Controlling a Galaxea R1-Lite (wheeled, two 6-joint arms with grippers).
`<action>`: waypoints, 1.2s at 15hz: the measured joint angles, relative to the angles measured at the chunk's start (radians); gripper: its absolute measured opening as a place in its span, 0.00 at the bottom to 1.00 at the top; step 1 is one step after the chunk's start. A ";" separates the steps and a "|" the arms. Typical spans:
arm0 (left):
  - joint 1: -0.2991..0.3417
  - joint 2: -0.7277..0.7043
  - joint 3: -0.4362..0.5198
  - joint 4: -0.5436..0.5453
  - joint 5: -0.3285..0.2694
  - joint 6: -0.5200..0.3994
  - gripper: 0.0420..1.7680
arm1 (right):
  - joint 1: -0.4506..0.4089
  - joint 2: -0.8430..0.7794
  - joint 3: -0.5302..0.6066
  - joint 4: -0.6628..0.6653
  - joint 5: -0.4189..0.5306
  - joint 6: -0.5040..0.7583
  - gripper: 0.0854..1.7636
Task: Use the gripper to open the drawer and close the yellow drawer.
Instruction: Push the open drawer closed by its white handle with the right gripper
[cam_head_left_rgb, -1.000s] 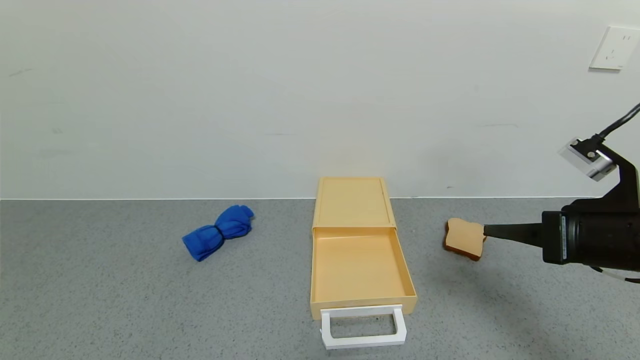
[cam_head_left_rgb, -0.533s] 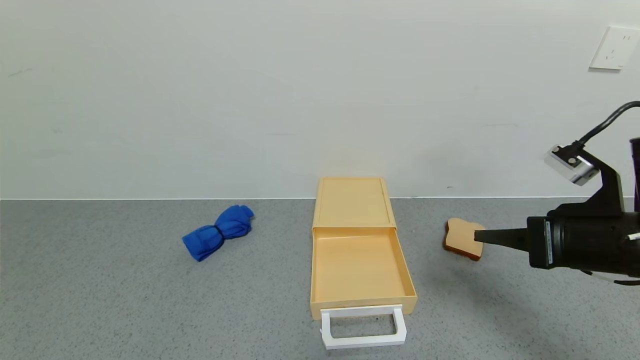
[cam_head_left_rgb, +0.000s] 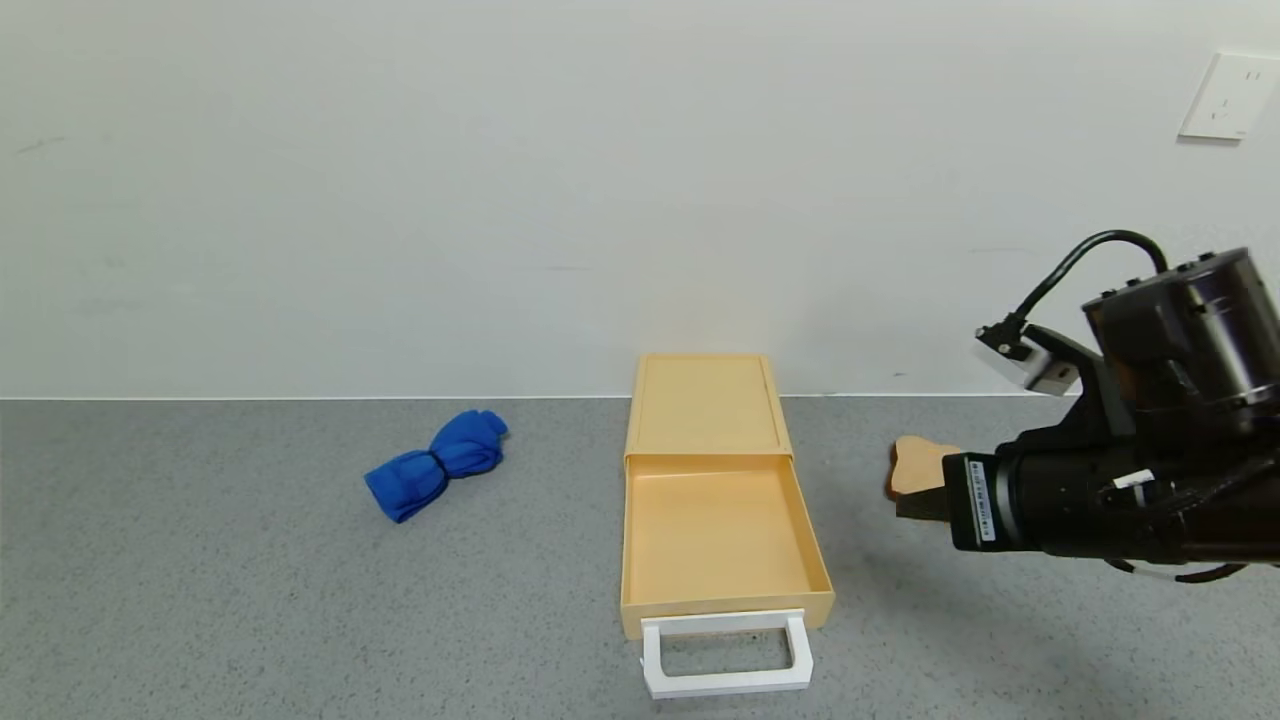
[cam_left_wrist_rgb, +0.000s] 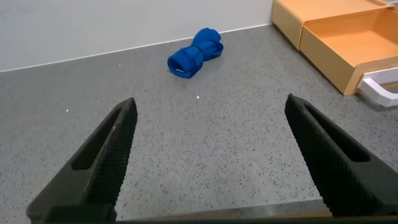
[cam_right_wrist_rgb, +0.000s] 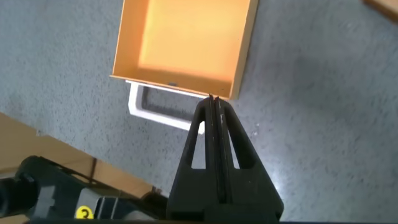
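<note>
The yellow drawer (cam_head_left_rgb: 706, 405) lies flat in the middle of the grey table, its tray (cam_head_left_rgb: 715, 530) pulled out toward me and empty. The white loop handle (cam_head_left_rgb: 725, 682) is at the tray's near end. My right gripper (cam_head_left_rgb: 905, 508) is shut and empty, hovering above the table to the right of the tray and pointing left toward it. In the right wrist view the shut fingertips (cam_right_wrist_rgb: 212, 99) sit over the tray's near corner (cam_right_wrist_rgb: 239, 84), beside the handle (cam_right_wrist_rgb: 158, 115). My left gripper (cam_left_wrist_rgb: 210, 102) is open and empty, raised near the table's front edge, left of the drawer (cam_left_wrist_rgb: 348, 43).
A tan toast slice (cam_head_left_rgb: 915, 462) lies right of the drawer, partly hidden behind my right gripper. A blue rolled cloth (cam_head_left_rgb: 437, 463) lies to the left, also in the left wrist view (cam_left_wrist_rgb: 194, 52). The wall stands just behind the drawer. The table's front edge (cam_right_wrist_rgb: 50, 149) is near the handle.
My right arm has swung left toward the open tray, now covering part of the toast, and the wrist has turned. The drawer, cloth and toast have not moved.
</note>
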 joint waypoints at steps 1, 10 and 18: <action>0.000 0.000 0.000 0.000 0.000 0.000 0.97 | 0.027 0.029 -0.044 0.055 -0.023 0.028 0.02; 0.000 0.000 0.000 0.000 0.000 0.000 0.97 | 0.222 0.300 -0.195 0.155 -0.053 0.071 0.02; 0.000 0.000 0.000 0.000 0.000 0.000 0.97 | 0.296 0.516 -0.358 0.203 -0.053 0.076 0.02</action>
